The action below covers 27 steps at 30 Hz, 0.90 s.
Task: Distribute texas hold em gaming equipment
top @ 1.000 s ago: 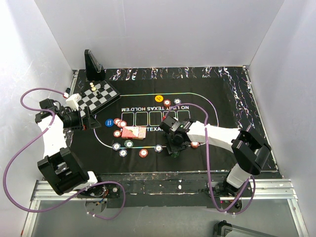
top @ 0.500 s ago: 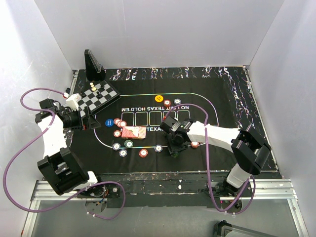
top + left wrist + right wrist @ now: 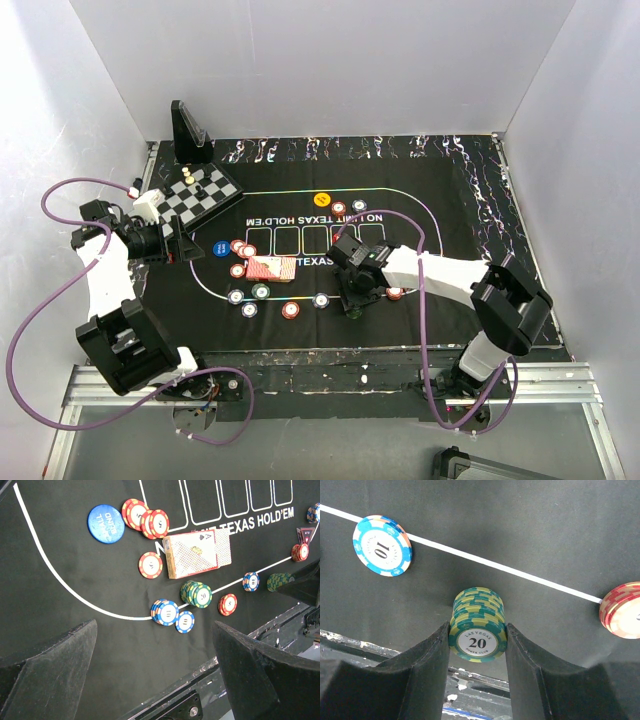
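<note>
mat edge lay at 6 o'clock of green chip stack, open felt at 12 | right hand pinched that stack | left hand spread wide

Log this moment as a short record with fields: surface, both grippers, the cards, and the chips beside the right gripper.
surface: black Texas Hold'em mat
left gripper: open, empty, above the mat's left end beside the chessboard
right gripper: shut on the green chip stack, a finger against each side
cards: card deck, red-patterned back, lying flat on the mat
neighbours: blue chip on the white line on one side, red chip stack on the other, both clear of the fingers
</note>
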Tool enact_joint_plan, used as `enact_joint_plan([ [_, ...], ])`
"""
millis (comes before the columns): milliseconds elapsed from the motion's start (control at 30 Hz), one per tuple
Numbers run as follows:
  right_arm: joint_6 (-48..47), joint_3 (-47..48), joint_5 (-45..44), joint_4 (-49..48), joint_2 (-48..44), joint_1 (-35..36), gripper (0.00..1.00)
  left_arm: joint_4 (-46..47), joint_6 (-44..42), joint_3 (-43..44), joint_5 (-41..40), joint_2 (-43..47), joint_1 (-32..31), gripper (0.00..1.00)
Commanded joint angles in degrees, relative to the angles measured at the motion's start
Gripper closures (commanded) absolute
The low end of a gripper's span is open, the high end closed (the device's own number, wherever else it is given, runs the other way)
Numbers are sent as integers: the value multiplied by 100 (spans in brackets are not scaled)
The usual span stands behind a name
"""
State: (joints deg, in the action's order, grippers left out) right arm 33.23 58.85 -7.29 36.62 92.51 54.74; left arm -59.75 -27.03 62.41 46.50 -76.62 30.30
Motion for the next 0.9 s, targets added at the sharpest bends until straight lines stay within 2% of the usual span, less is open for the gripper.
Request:
enact_joint_plan([
  [0,43,-190,26,-173,13,-16,59,77,-48,131,43,218,46,0],
  [300,25,-190,35,-147,13,-16,45,68,-40,140,43,218,37,0],
  [433,8,-155,52,-138,56,-16,43,51,-40,148,52,218,37,0],
  [667,8,-58,17,-85,48,-16,46,51,-40,166,43,218,37,0],
  [867,-19,30,-44,38,-84,-16,56,51,-57,140,43,218,37,0],
])
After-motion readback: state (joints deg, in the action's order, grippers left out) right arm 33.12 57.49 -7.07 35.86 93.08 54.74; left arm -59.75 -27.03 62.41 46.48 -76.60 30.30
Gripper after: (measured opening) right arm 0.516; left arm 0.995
